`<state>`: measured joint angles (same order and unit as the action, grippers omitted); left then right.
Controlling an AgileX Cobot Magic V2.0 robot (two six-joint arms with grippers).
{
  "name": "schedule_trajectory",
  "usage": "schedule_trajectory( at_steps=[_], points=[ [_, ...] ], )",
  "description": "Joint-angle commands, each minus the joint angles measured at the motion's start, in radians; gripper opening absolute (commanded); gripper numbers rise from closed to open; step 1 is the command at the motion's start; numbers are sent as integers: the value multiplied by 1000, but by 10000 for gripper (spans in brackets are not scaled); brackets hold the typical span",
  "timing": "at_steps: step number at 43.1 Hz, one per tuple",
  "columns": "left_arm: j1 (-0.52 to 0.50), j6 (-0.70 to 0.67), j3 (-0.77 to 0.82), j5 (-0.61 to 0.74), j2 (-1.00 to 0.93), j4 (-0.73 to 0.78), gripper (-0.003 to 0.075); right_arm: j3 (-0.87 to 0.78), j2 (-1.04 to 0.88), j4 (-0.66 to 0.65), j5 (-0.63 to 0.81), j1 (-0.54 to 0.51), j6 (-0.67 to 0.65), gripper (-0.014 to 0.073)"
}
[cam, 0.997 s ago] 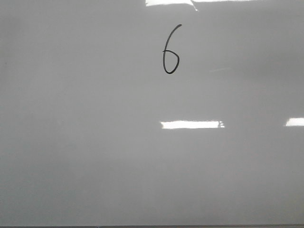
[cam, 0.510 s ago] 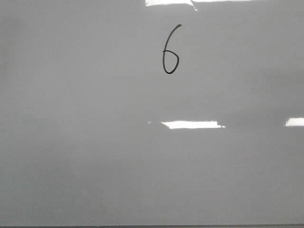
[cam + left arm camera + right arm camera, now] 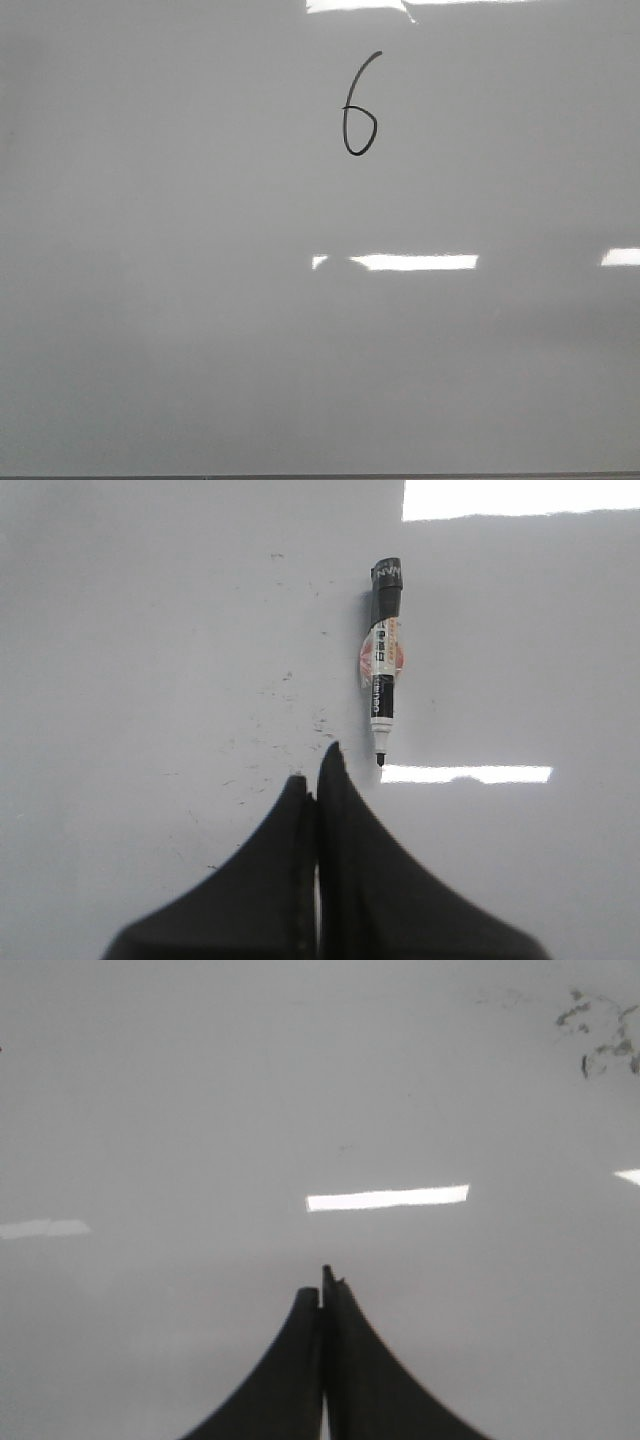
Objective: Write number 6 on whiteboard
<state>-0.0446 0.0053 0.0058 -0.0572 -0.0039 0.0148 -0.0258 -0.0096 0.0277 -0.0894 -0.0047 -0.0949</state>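
Glossy grey whiteboard (image 3: 150,330) fills the front view, streaked with bright light reflections. Toward its far middle sits the number 6 (image 3: 358,108), a thin black digit with a closed oval loop. An uncapped marker (image 3: 382,660) lies flat on the board in the left wrist view, just beyond the left gripper (image 3: 317,775), whose fingers are pressed together, holding nothing. The right gripper (image 3: 322,1285) looks likewise clenched and bare, with faint dark smudges (image 3: 598,1035), perhaps ink residue, well apart.
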Motion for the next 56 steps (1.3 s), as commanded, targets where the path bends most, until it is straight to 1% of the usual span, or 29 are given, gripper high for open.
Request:
schedule_trajectory(
  at_steps=[1,20,28,56],
  points=[
    [1,2,3,83,-15,-9,-20,4,-20,-12,110,-7,6,-67],
    [1,2,3,83,-15,-9,-20,4,-20,-12,148,-7,7,-67],
    [1,2,3,83,-15,-9,-20,4,-20,-12,152,-7,77,-67],
    [1,2,3,83,-15,-9,-20,4,-20,-12,149,-7,77,-67]
  ],
)
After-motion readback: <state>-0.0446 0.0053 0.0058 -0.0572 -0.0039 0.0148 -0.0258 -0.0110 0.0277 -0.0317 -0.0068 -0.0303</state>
